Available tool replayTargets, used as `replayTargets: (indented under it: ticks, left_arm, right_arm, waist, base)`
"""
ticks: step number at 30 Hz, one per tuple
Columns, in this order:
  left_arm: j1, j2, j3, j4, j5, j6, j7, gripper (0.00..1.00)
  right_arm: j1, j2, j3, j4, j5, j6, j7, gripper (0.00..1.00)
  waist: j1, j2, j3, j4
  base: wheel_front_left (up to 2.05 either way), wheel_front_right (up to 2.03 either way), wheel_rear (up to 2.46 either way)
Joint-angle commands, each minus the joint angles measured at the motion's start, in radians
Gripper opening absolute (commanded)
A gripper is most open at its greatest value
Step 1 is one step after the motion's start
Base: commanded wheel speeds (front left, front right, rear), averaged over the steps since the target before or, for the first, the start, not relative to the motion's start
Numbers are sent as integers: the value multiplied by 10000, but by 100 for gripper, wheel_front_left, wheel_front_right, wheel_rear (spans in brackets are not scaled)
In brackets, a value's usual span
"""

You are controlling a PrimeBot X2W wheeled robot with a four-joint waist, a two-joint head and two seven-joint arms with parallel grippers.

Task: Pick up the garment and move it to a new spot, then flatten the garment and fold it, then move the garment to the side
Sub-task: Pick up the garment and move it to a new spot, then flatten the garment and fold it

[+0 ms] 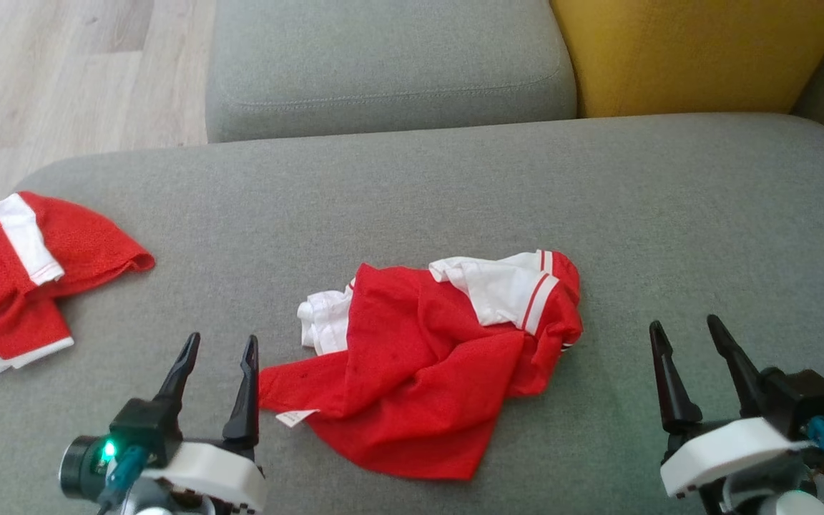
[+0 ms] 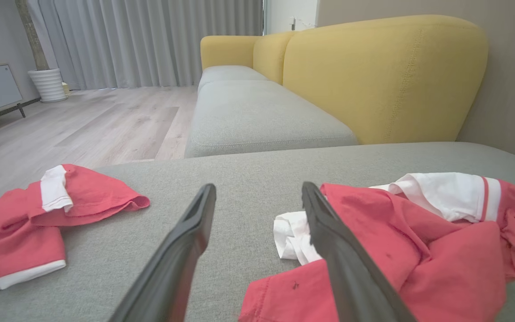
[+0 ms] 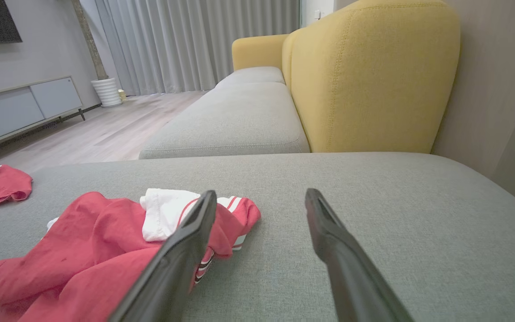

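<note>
Crumpled red-and-white cloth garment (image 1: 426, 357): fine knit, matt, soft creases.
Broad grey seat cushion (image 1: 455, 193) beneath it: coarse woven fabric, matt.
Mustard-yellow backrest (image 1: 691, 50) behind the cushion: similar weave.
Pale plank floor (image 1: 61, 71) beyond the cushion: wood grain, slight sheen.
Left gripper (image 1: 222, 336): dark fingers (image 1: 177, 372), matt, plastic-looking.

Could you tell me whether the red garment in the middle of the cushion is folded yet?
No, the red garment lies crumpled on the grey cushion, its white parts bunched up.
</note>
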Motion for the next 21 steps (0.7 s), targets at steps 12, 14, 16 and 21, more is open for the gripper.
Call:
replayTargets:
  ticks: [12, 14, 16, 21]
  left_arm:
    - [-276, 284, 234, -533, 71, 164, 16, 100]
    - [-287, 283, 226, -531, 72, 172, 15, 100]
    - [-322, 283, 208, -517, 73, 192, 13, 100]
    - [-353, 282, 160, -503, 70, 207, 7, 100]
  right_arm:
    - [-201, -58, 103, -485, -68, -9, 106, 100]
    - [-202, -58, 104, -483, -68, -9, 111, 100]
    - [-201, -58, 93, -479, -70, -9, 122, 100]
    - [-210, -58, 75, -469, -54, -9, 127, 100]
  waist:
    - [0, -1, -34, 61]
    - [0, -1, -34, 62]
    - [0, -1, -26, 73]
    - [0, -1, -5, 70]
  base:
    - [0, 0, 0]
    - [0, 0, 0]
    - [0, 0, 0]
    - [0, 0, 0]
